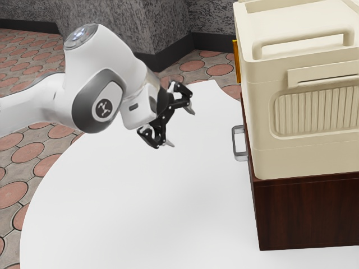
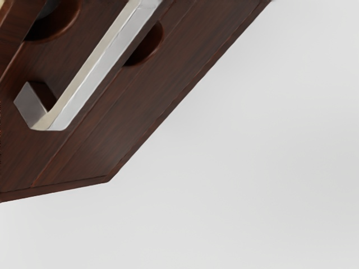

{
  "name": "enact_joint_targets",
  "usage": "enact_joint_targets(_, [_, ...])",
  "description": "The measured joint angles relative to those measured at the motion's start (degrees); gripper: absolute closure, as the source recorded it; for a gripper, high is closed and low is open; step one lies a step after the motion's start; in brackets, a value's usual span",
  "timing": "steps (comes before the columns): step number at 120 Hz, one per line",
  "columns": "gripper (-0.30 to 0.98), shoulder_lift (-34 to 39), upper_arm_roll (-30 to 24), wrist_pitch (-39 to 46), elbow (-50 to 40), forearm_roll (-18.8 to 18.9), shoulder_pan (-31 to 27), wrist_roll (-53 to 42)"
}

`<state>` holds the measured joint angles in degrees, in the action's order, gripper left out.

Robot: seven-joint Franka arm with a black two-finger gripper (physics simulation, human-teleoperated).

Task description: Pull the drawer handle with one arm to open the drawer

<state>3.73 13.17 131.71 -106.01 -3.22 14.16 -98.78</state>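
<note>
Gripper (image 1: 180,126) spread wide, empty, aimed so we can straddle handle (image 1: 235,143). That's on cabinet front (image 2: 129,106), in from bottom corner, facing us; pull should run toward surface's (image 1: 112,196) rounded edge. Drawer probably shut, seam's murky.

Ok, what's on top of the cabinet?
A cream box sits on the cabinet. The surface beneath the box is covered, so I can't see it.
</note>
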Motion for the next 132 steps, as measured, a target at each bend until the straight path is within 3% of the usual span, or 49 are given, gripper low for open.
enact_joint_targets(38, [0.00, 1.86, 0.29, 10.66, -6.26, -2.95, 2.27, -9.51])
enact_joint_targets(60, [0.00, 2.84, 3.47, 14.64, -8.17, -2.72, 7.22, -14.01])
enact_joint_targets(132, [0.00, 2.72, 5.62, 18.49, -10.76, 0.05, 12.71, -23.32])
